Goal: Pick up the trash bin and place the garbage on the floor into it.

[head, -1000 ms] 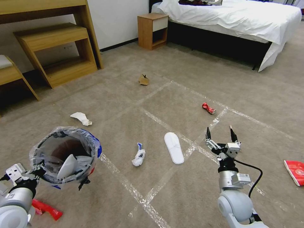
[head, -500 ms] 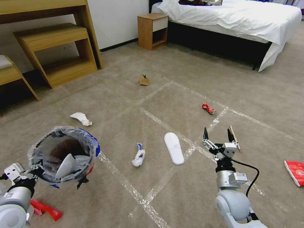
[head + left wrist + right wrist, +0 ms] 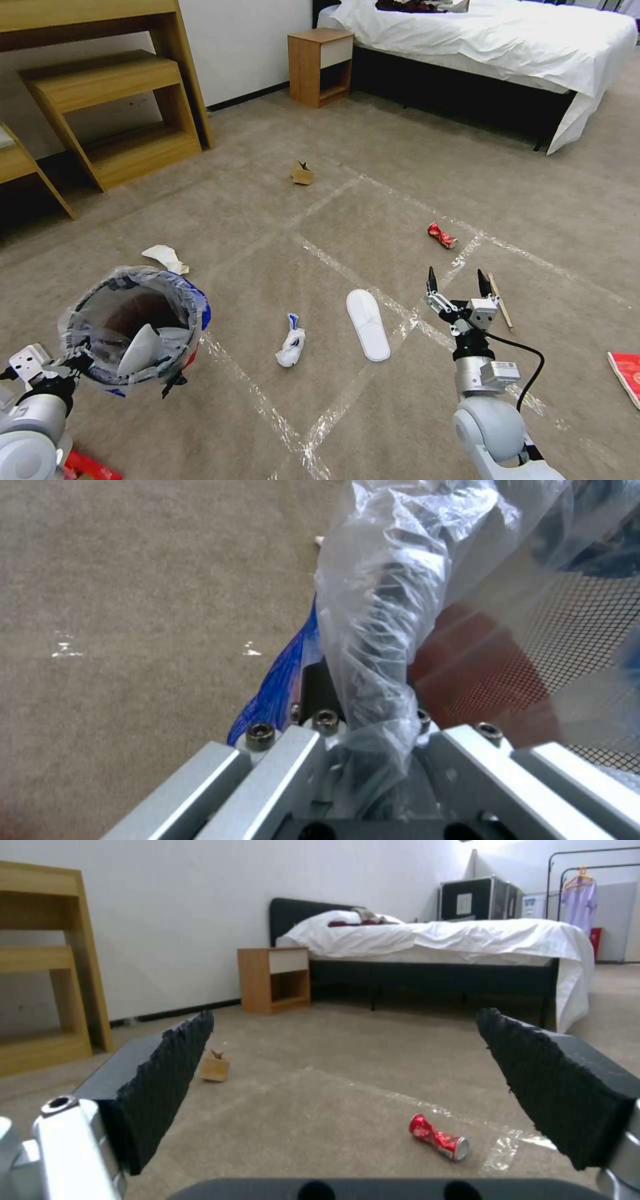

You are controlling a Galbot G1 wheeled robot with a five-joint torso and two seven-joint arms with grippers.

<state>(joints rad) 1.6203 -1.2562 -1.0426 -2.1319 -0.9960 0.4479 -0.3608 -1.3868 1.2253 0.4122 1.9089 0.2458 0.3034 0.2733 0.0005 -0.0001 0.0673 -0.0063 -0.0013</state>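
While camera shifted, left end effector still pinches trash bin; right end effector spread.

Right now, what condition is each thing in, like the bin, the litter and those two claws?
Trash bin: lifted off the floor, upright, a white slipper inside.
Left gripper: shut on the bin's bagged rim.
Right gripper: open, empty, raised above the floor.
White slipper: flat on the carpet.
Red can: crushed, on its side.
Tissue wad: crumpled on the carpet.
Cardboard scrap: standing, folded.
Wooden stick: lying flat.
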